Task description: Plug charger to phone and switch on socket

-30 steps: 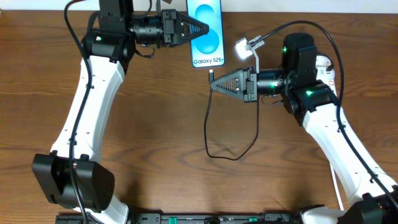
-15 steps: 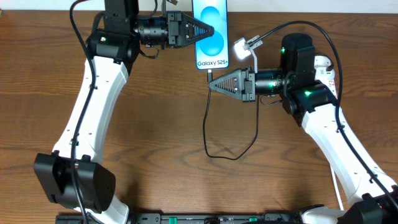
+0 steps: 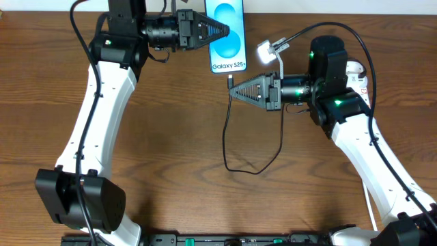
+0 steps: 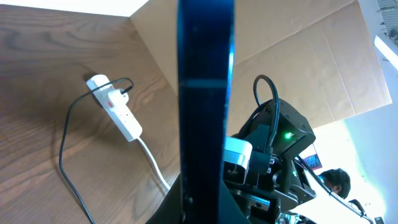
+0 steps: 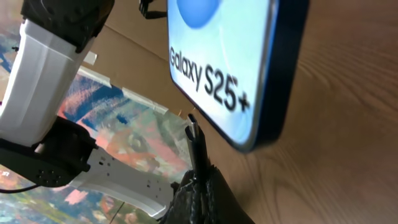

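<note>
Table (image 3: 171, 137): brown wood, with both arms reaching in towards its far edge.
Left gripper (image 3: 222, 31): jaws closed tight on the left edge of the phone. It looks to be holding the phone clear of the wood, though the pictures do not settle that.
Right gripper (image 3: 235, 93): jaws pinched together on the charger just behind its small end, which points up at the phone.
Socket (image 4: 115, 106): a white strip with red switch marks, lying on the table to the right, well apart from the phone. A thin black lead runs to it.
Phone (image 3: 229, 48): at the far middle of the table, blue screen facing up, bottom edge towards the right gripper.
Charger cable (image 3: 227, 143): a thin black loop sagging on the wood below the right gripper.
Plug tip (image 5: 194, 140): upright between the fingers, just beside the phone's bottom edge and not yet in it.
Step in hand: lining the tip up with the phone's port. The switch looks untouched.
Next move: a short, straight push into the port while the left gripper braces the phone. A slight misalignment would send the tip past the edge.
Writing: "Galaxy S25+" along the bottom of the screen.
</note>
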